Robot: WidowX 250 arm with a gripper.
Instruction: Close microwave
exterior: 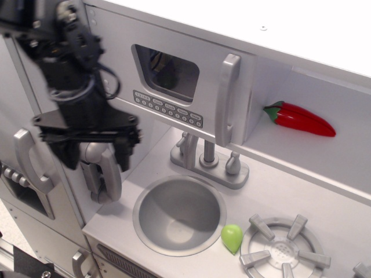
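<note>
The light grey microwave [168,87] sits at the upper middle of the toy kitchen. Its door lies flush with the cabinet front, with a dark window [167,72], a row of small buttons [168,108] and a tall silver handle [227,99] on the right. My black gripper [97,157] is down at the left, well clear of the door, in front of the silver phone handset [101,168]. Its two fingers are spread apart with nothing between them.
A round sink [179,214] with a faucet [208,159] lies below the microwave. A green pear-shaped toy [232,237] sits by the stove burner [282,250]. A red chili pepper [300,119] lies on the right shelf. A grey door with a curved handle [29,162] is at far left.
</note>
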